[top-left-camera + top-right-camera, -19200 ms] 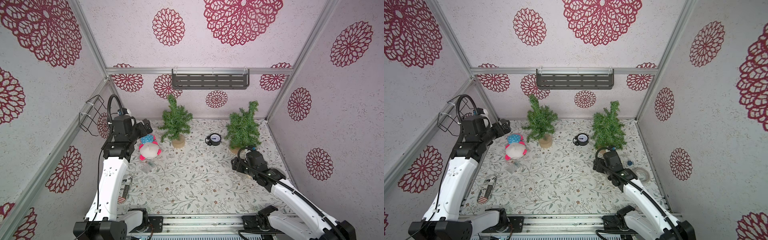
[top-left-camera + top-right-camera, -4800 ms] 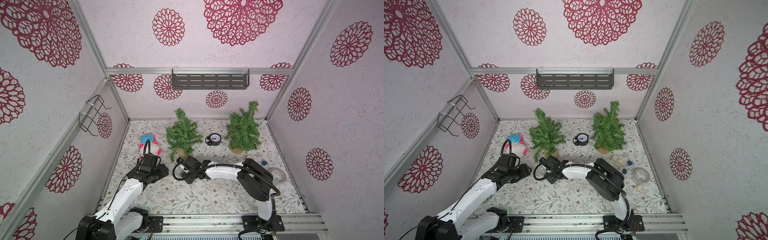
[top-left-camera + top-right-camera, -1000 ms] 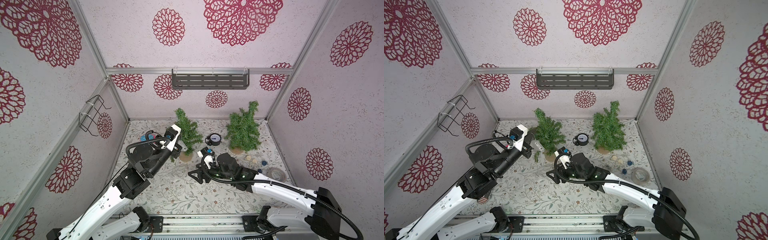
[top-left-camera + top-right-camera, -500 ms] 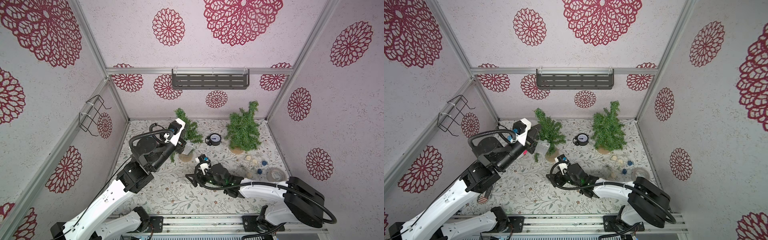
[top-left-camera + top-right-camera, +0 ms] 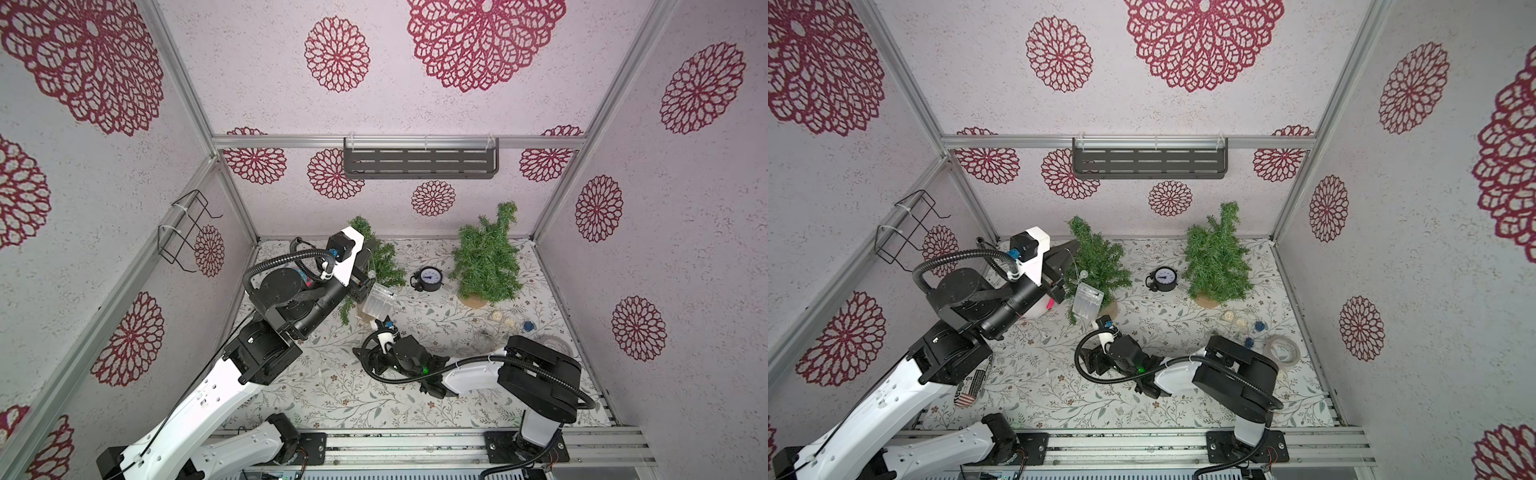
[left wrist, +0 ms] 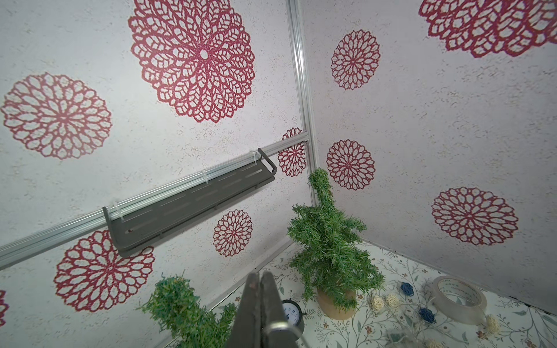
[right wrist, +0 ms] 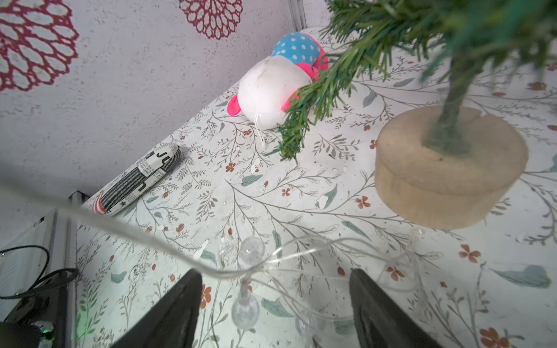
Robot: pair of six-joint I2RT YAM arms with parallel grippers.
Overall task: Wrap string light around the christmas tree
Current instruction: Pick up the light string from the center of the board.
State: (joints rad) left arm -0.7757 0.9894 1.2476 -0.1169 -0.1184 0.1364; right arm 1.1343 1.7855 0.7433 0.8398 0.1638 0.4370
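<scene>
Right now my left gripper (image 6: 259,280) is up high, just beside the top of the left christmas tree (image 5: 1098,257). Its two fingers are pressed tight together, and I think they pinch the thin wire of the string light (image 7: 251,249). I hold it up there so the wire can hang down the side of the tree and not lie in a heap on the table (image 7: 271,192). The clear battery box (image 5: 1087,301) dangles from the wire under that gripper. It is in the air, in front of the low branches.

My right gripper (image 7: 274,277) is down low, close to the table, on the near side of the tree's wooden base (image 7: 446,168). Its fingers are spread wide and hold nothing. The wire and a few small clear bulbs (image 7: 245,310) lie just in front of it and between its fingers. I think it waits there to catch the loose part of the string and bring it round the trunk.

I see no loop around the tree yet, though the wire is very thin and hard to follow. So I think the wrapping has only just begun.
</scene>
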